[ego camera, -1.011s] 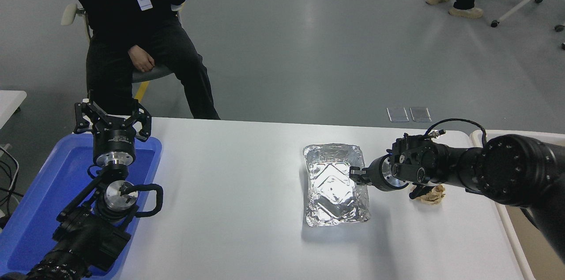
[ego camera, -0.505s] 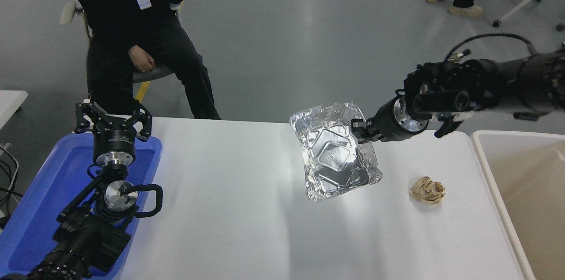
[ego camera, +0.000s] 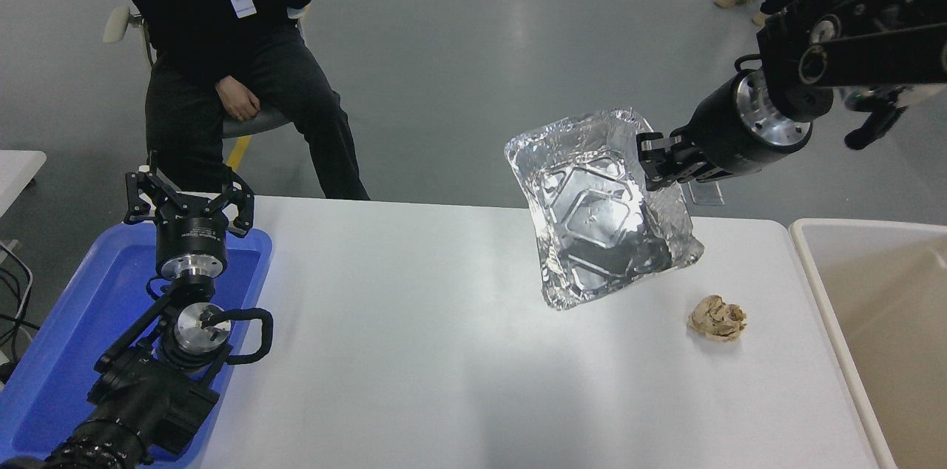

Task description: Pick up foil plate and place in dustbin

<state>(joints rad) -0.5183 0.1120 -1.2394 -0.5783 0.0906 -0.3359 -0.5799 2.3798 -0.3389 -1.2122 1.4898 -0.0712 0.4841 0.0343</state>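
Observation:
The foil plate [ego camera: 599, 214], a shiny crinkled silver tray, hangs tilted in the air above the table's right half. My right gripper [ego camera: 655, 162] is shut on its upper right rim and holds it well clear of the table. The dustbin [ego camera: 821, 284], beige with a thick pale rim, stands at the table's right edge, to the right of and below the plate. My left gripper [ego camera: 189, 195] is open and parked at the lower left over the blue tray.
A crumpled brown paper ball [ego camera: 716, 318] lies on the white table [ego camera: 414, 351] below the plate's right side. A blue tray [ego camera: 66, 351] sits at the left edge. A person [ego camera: 229, 62] sits at the far side, top left.
My right gripper has lifted the foil plate from the table and carried it up and to the right. The plate now hangs tilted. The left arm has not moved.

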